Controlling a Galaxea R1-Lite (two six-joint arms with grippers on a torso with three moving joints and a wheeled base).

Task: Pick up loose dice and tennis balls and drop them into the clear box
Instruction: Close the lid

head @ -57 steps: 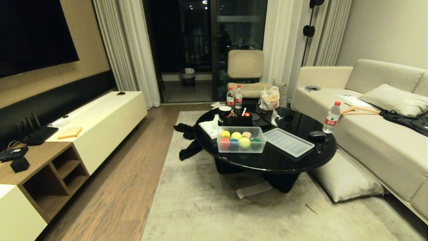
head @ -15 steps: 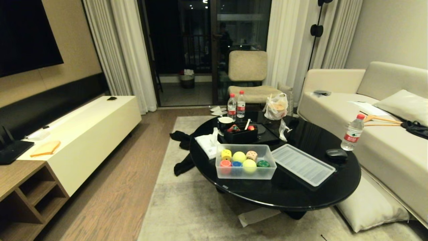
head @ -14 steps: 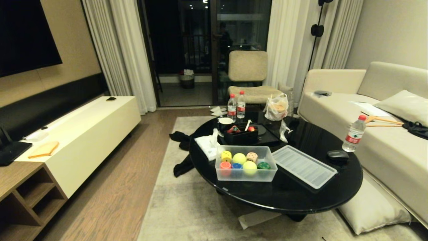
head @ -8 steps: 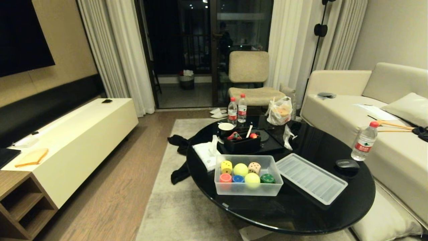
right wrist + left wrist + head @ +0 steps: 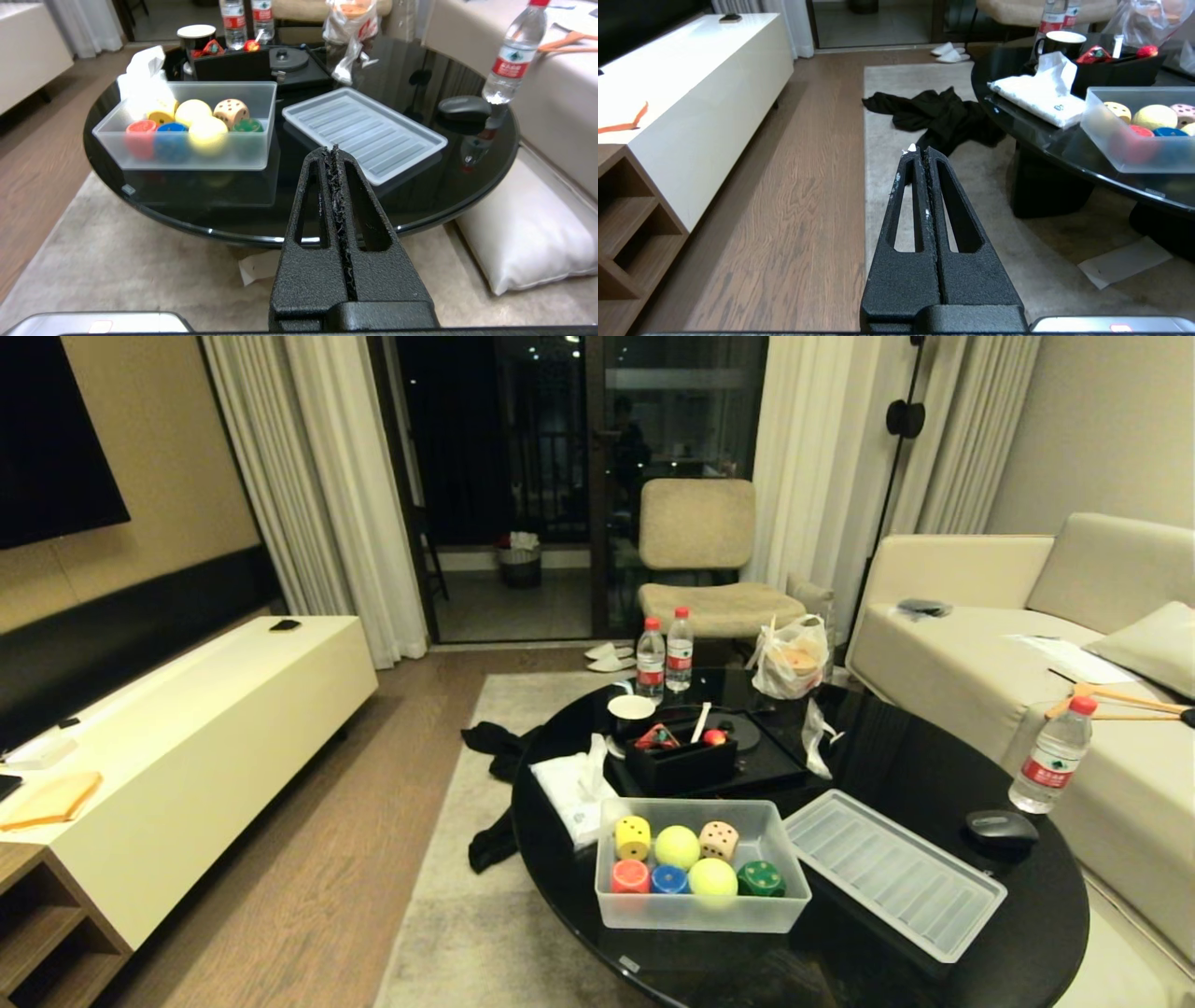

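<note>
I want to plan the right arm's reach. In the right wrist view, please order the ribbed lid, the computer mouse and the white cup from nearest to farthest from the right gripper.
From the shut right gripper:
1. Ribbed lid, just ahead on the table's near half.
2. Computer mouse, farther, toward the sofa side.
3. White cup, farthest, at the table's far edge behind the clear box.

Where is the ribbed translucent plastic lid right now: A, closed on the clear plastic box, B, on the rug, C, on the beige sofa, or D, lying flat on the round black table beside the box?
D: the ribbed lid lies flat on the black table, beside the open clear box.
</note>
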